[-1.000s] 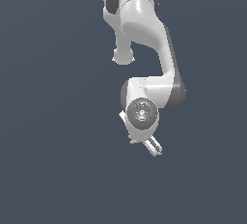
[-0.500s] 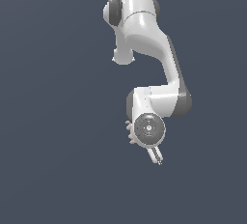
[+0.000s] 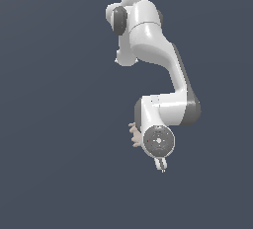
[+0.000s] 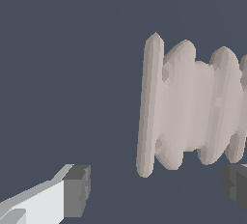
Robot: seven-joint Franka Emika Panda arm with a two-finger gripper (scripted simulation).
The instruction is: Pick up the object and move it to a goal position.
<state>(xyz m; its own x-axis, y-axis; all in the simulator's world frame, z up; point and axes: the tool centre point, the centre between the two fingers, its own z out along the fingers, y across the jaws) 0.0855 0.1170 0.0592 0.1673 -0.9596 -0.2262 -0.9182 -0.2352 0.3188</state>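
The object [image 4: 193, 107] is a pale beige-pink ribbed piece like a stack of discs, lying on the dark floor. In the wrist view it lies just beyond the fingertips, nearer one grey pad [image 4: 235, 185] than the other pad [image 4: 76, 190]. My gripper [image 4: 154, 187] is open and holds nothing. In the exterior view the object [image 3: 134, 135] peeks out at the exterior view's left of the white hand, which hides part of it. The gripper [image 3: 161, 166] shows just below the hand's round flange.
The white arm [image 3: 163, 60] reaches down from the top of the exterior view and folds at a grey elbow [image 3: 191, 110]. Plain dark blue-grey ground [image 3: 59, 124] surrounds everything.
The hand has travelled downward and slightly toward the exterior view's right, with the arm stretching out further. The object has stayed in place.
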